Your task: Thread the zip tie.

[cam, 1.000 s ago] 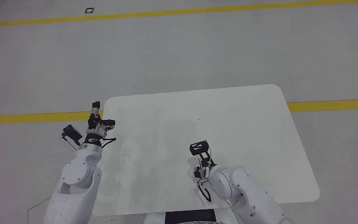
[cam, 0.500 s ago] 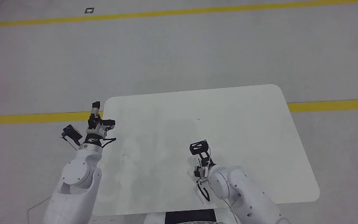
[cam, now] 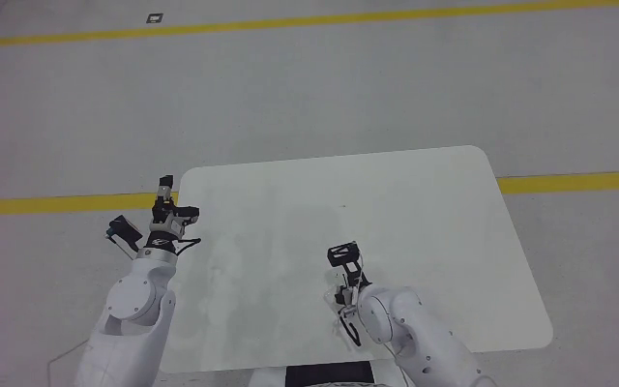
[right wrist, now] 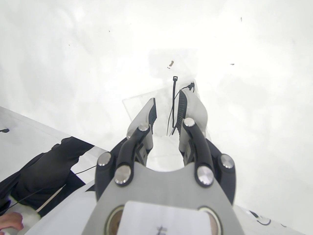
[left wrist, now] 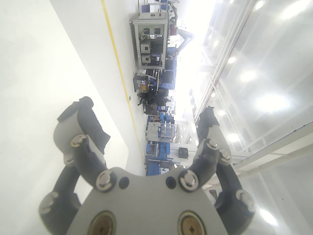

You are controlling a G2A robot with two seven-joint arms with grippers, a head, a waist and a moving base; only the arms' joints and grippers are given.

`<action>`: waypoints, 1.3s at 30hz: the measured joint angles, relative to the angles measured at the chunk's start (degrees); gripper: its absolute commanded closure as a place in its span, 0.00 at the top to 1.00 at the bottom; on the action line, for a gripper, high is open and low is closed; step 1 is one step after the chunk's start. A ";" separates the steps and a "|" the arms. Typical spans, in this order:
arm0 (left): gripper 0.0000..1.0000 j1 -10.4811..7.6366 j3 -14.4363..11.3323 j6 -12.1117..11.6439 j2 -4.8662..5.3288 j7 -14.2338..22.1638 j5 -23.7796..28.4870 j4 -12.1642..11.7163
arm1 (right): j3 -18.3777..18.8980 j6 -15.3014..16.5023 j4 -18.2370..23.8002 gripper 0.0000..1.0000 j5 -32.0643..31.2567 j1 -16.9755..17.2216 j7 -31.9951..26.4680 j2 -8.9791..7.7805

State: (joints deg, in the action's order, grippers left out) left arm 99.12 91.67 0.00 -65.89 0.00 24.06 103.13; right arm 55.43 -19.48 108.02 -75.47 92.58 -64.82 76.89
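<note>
A black zip tie (right wrist: 174, 99) lies on a clear plastic sheet (right wrist: 137, 100) on the white table (cam: 435, 213). Its square head points away from the wrist. A thinner black strand curves beside it toward a small dark piece (right wrist: 191, 85). My right gripper (right wrist: 167, 96) is open just above the sheet, with the tie between its fingers, close to one ribbed pad (right wrist: 181, 108) but not clamped. This gripper (cam: 345, 256) hovers near the table's front middle. My left gripper (cam: 143, 206) is open and holds nothing, raised beside the table's left edge, fingers (left wrist: 80, 116) spread wide.
A tiny brown scrap (right wrist: 171, 62) lies just beyond the tie's head. The table's front edge (right wrist: 36, 123) runs close behind the right gripper. Broad bare tabletop stretches to the back and right.
The right arm's forearm has shifted slightly to the left while its gripper stays almost in place. The left arm has not moved.
</note>
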 measured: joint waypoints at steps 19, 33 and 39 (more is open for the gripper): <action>1.00 0.00 0.00 0.00 0.00 0.00 0.00 0.00 | 0.93 0.00 -1.80 0.16 -2.38 0.02 0.13 1.93; 1.00 0.00 0.00 0.00 0.00 0.00 0.00 0.00 | 2.74 0.10 0.78 0.00 -1.91 1.52 -0.74 2.80; 1.00 0.00 0.00 0.00 0.00 0.00 0.00 0.00 | 5.64 1.44 5.39 0.00 2.79 4.21 0.77 2.35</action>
State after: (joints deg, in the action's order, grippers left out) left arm 99.12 91.67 0.00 -65.89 0.00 24.06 103.13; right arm 61.07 -18.04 113.41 -72.67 96.78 -64.05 79.24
